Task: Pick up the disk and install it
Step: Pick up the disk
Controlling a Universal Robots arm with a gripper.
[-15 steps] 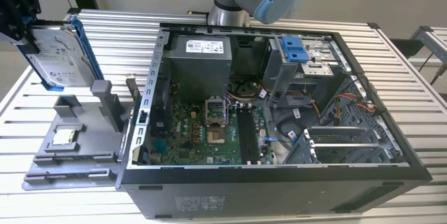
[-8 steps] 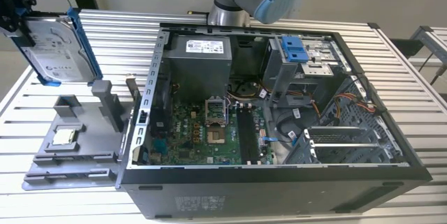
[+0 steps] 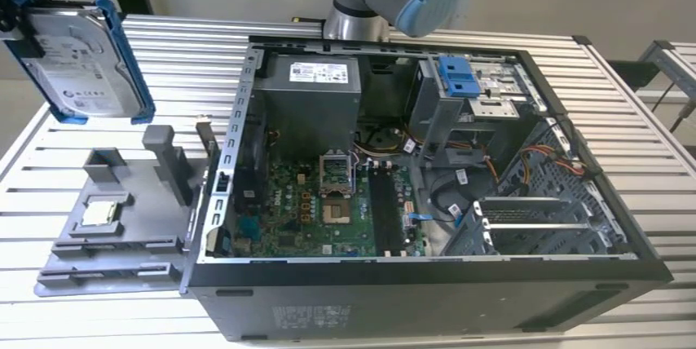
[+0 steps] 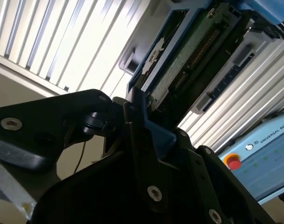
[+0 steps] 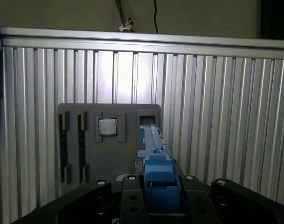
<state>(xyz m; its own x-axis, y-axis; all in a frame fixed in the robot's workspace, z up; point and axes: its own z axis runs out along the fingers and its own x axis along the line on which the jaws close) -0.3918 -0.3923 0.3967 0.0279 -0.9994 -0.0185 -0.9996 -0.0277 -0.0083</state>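
On a slatted aluminium table [image 3: 163, 39], an open black metal computer case [image 3: 435, 292] lies on its side beside a grey plastic fixture tray [image 3: 98, 259]. Above the tray and apart from it, the flat silver-grey metal disk [image 3: 81, 59] in its bright blue plastic bracket hangs upright, its bracket edge pinched by the black gripper [image 5: 158, 185]. A small square silver processor chip [image 3: 101, 212] sits in the tray.
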